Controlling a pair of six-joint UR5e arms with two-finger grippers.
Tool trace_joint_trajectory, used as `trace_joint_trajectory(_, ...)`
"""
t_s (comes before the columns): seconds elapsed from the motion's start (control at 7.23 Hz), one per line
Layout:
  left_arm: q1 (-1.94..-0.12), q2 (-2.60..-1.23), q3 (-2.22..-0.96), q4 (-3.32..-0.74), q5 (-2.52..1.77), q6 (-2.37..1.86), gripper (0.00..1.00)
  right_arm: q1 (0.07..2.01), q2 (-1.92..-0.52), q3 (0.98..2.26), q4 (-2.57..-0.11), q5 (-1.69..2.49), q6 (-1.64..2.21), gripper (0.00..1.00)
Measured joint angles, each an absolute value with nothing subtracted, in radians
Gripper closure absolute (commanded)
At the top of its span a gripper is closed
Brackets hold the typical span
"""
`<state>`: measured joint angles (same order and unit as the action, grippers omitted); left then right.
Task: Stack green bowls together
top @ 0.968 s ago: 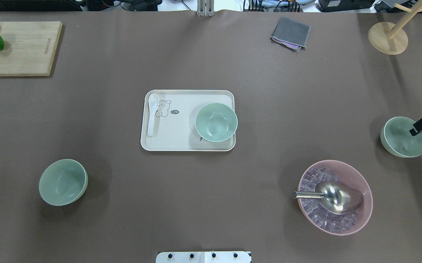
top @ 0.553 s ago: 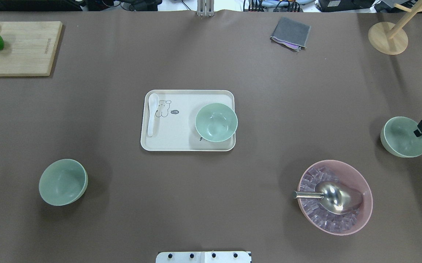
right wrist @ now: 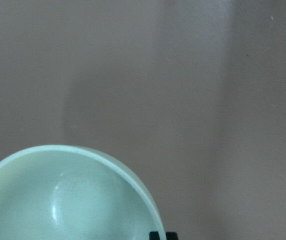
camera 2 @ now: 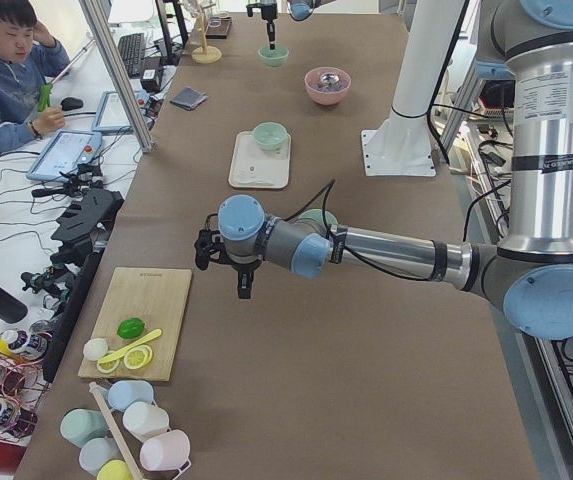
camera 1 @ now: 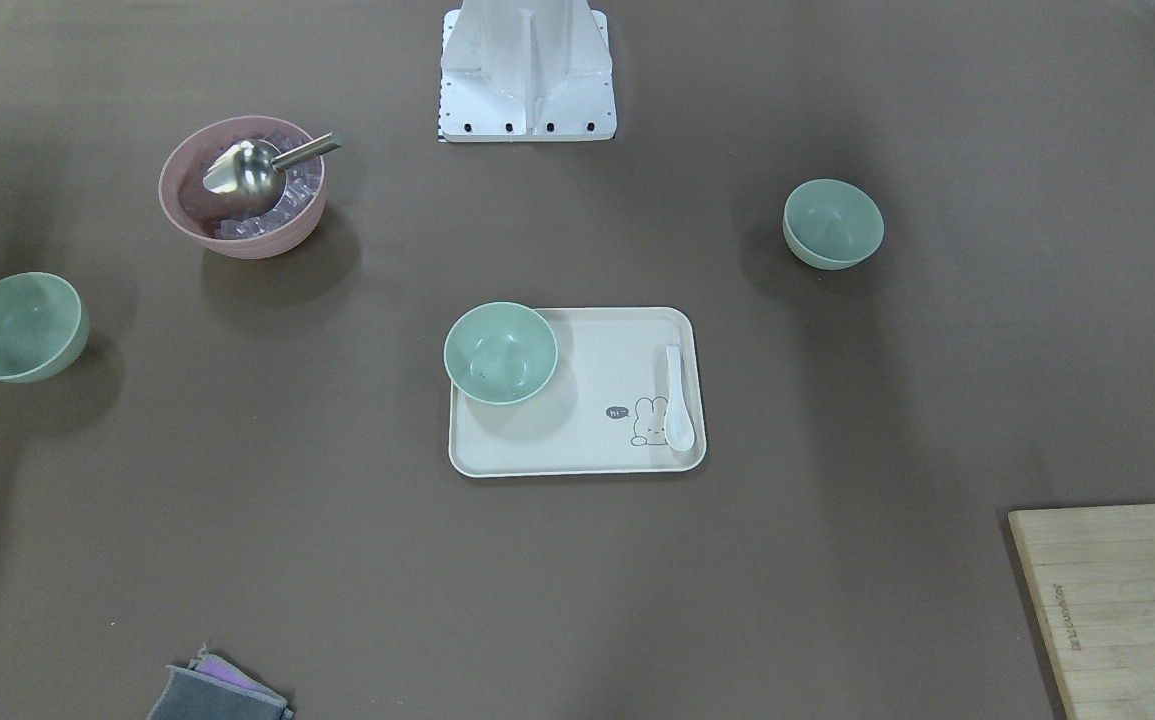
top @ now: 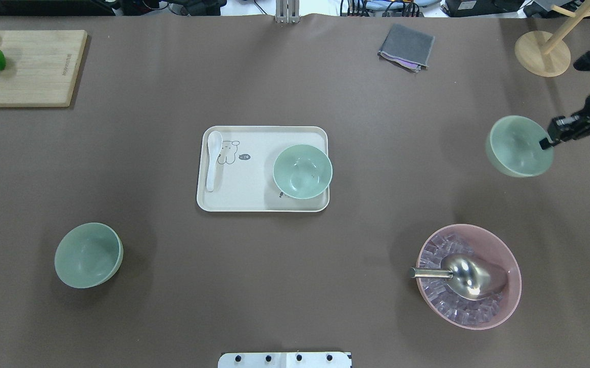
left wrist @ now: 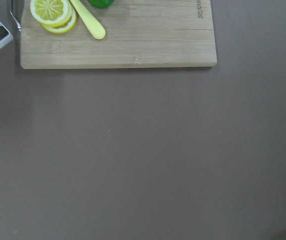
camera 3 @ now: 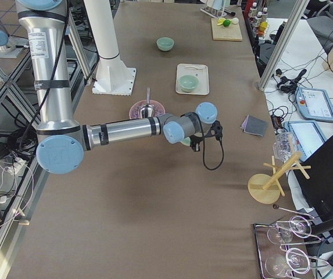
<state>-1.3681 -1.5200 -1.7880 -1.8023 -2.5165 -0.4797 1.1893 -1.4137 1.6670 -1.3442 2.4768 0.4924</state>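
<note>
Three pale green bowls show in the overhead view. One (top: 302, 171) sits on the right end of the cream tray (top: 254, 202). One (top: 88, 254) stands on the table at the near left. My right gripper (top: 546, 143) is shut on the right rim of the third bowl (top: 517, 147) and holds it above the table at the far right. The right wrist view shows this bowl (right wrist: 68, 200) with a black fingertip (right wrist: 156, 235) at its rim. My left gripper (camera 2: 244, 285) shows only in the exterior left view, near the cutting board; I cannot tell whether it is open or shut.
A pink bowl (top: 506, 301) with ice and a metal scoop (top: 466, 273) stands nearer and to the left of the held bowl. A white spoon (top: 213, 159) lies on the tray. A cutting board (top: 34, 71), a grey cloth (top: 406, 47) and a wooden stand (top: 542, 53) line the far edge.
My right gripper closed on the right-hand green bowl's rim, lifted it, and carried it away from the robot and a little toward the table's middle. The other bowls have not moved.
</note>
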Motion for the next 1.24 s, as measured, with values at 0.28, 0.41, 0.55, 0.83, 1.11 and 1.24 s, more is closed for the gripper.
trace_joint_trajectory(0.28, -1.159, -1.521, -1.879, -1.845, -2.443, -0.747, 0.03, 1.107, -1.233, 1.673, -1.373, 2.444, 0.771, 1.0)
trace_joint_trajectory(0.41, -1.07, -1.517, -1.897, -1.884, -2.406, -0.837, 0.03, 1.037, -1.149, 1.669, -1.375, 2.402, 0.93, 1.0)
trace_joint_trajectory(0.55, -0.986, -1.504, -1.903, -1.935, -2.359, -0.916, 0.03, 0.965, -1.083, 1.667, -1.376, 2.361, 1.065, 1.0)
trace_joint_trajectory(0.83, -0.859, -1.478, -1.901, -2.029, -2.281, -1.033, 0.03, 0.833, -0.997, 1.647, -1.372, 2.265, 1.243, 1.0)
trace_joint_trajectory(1.11, -0.809, -1.472, -1.903, -2.06, -2.262, -1.087, 0.03, 0.762, -0.918, 1.597, -1.364, 2.207, 1.337, 1.0)
trace_joint_trajectory(1.24, -0.801, -1.472, -1.904, -2.065, -2.259, -1.093, 0.03, 0.741, -0.898, 1.581, -1.362, 2.19, 1.352, 1.0)
